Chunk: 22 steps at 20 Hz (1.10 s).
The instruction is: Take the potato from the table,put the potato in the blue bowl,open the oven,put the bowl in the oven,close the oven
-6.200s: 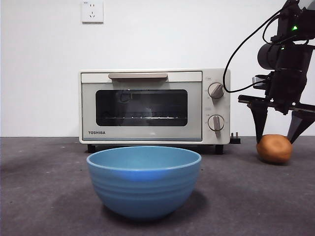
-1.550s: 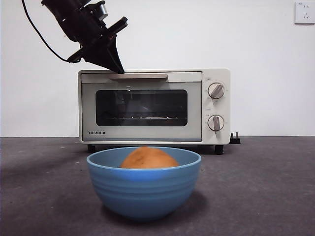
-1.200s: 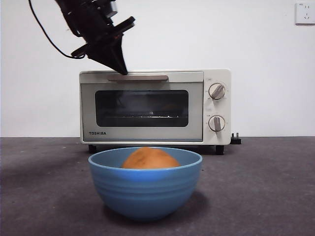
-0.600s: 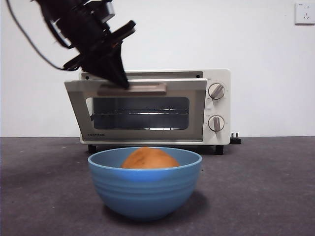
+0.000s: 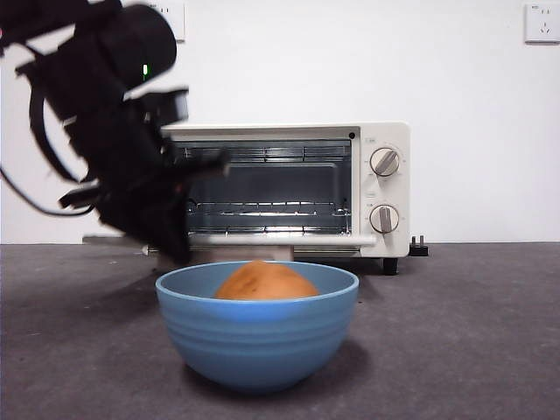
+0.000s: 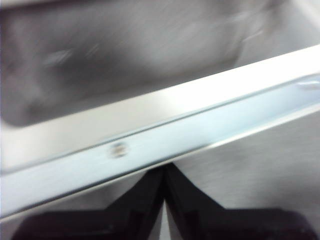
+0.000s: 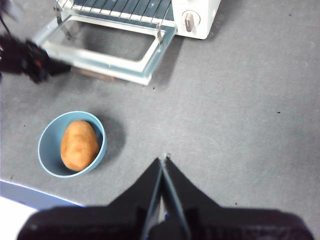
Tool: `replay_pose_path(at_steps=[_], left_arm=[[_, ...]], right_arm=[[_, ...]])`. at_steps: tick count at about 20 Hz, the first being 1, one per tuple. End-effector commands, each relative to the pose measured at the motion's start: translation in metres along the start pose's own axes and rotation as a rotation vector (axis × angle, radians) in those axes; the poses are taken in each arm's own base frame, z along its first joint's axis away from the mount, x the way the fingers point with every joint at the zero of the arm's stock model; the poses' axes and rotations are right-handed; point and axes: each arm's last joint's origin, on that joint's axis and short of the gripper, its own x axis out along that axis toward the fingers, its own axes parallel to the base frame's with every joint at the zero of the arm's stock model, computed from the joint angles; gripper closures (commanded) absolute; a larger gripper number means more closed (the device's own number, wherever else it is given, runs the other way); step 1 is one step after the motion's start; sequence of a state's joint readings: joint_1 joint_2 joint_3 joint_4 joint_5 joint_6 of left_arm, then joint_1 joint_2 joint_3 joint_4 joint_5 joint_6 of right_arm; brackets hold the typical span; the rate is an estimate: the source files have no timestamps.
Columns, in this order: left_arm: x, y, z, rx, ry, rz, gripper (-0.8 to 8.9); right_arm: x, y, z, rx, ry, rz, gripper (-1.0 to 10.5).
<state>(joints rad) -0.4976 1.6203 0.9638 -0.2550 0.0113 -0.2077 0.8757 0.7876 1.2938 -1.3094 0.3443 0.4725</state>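
Potato in blue bowl, left hand at open oven door.

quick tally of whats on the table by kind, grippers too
Cream-white toaster oven, door down: 1
Glossy blue bowl: 1
Orange-brown potato in the bowl: 1
Black two-jaw grippers: 2, the left gripper and the right gripper
Total: 5

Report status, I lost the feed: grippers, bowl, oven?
Left gripper shut, at the open oven door. Right gripper shut, high and idle. Potato in blue bowl, still outside oven. Nothing blocking.
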Motion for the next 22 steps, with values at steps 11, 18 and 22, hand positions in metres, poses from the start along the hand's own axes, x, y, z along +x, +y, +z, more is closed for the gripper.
replay_pose_path(at_steps=[11,18,22], left_arm=[[0.007,0.004,-0.020,0.010,-0.005,0.053,8.20],[0.008,0.000,-0.029,0.012,0.017,0.019,8.20],[-0.028,-0.012,-0.029,0.046,0.007,0.012,8.20]], right_arm=[[0.002,0.000,-0.001,0.005,-0.003,-0.013,9.6],[0.002,0.000,-0.001,0.003,0.003,-0.016,9.6],[0.006,0.002,-0.003,-0.013,0.066,-0.005,9.6]])
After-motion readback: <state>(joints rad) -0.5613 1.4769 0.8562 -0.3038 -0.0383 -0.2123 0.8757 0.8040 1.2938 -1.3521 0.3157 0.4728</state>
